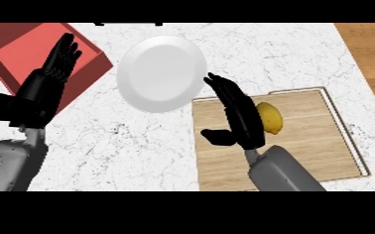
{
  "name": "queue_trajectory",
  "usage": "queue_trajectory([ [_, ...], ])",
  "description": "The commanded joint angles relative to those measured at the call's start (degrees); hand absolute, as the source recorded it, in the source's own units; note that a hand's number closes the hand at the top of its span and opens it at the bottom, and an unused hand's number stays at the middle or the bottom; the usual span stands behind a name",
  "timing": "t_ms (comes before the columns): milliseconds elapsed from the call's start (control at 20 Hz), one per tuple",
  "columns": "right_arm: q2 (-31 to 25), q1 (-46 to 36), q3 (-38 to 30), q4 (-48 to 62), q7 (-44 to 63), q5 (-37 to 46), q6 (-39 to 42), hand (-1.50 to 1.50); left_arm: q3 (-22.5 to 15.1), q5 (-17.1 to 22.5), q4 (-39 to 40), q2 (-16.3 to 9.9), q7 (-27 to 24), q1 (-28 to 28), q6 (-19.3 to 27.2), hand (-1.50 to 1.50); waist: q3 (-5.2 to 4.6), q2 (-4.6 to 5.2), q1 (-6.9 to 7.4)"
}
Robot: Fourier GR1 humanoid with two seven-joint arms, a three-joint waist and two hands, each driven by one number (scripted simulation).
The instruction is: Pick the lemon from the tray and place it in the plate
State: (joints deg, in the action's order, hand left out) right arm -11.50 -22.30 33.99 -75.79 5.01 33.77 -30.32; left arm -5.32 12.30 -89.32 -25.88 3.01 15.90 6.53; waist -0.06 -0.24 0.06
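Note:
A yellow lemon point(270, 117) lies on the wooden tray point(315, 144) at the right of the counter. My right hand point(238, 114) stands just left of the lemon, fingers straight and pointing away, thumb spread to the left; it hides the lemon's left side. The white plate point(161, 73) rests on the marble counter, up and to the left of the tray, its lower right rim close to my right fingertips. My left hand point(51, 79) is open with fingers up at the left edge, over the red box.
A red box point(36, 44) sits at the counter's back left corner. Marble counter point(132, 148) lies between the two arms. A wooden floor strip point(360, 44) shows past the counter's right edge.

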Motion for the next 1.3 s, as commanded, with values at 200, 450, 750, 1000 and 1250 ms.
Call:
queue_trajectory([
  [200,-5.5,-7.7,1.6,-5.1,30.1,12.7,20.6,-1.50,1.1,0.7,-2.4,-0.9,1.8,-1.2,-0.6,0.00,-0.29,-1.04,-0.72],
  [450,-6.5,-10.3,4.4,-7.9,44.3,12.7,39.7,-1.50,2.1,1.1,-0.9,-1.5,0.4,-2.5,-1.8,0.00,-0.32,-0.87,-0.88],
  [750,-2.2,-11.8,2.6,-11.2,58.9,6.2,58.3,-1.50,1.7,0.5,-3.3,-0.5,2.2,-2.4,-1.1,0.00,-0.03,-0.29,-0.28],
  [1000,-2.6,-9.4,1.5,-10.1,59.2,8.3,58.8,-1.50,2.2,-1.2,-0.1,0.8,0.1,-0.2,-1.5,0.00,0.03,0.14,-0.52],
  [1250,-3.6,-10.8,-0.1,-5.7,57.9,12.0,59.1,-1.50,1.4,-1.9,-1.2,2.4,-0.7,-2.2,-1.9,0.00,0.03,0.20,-0.07],
])
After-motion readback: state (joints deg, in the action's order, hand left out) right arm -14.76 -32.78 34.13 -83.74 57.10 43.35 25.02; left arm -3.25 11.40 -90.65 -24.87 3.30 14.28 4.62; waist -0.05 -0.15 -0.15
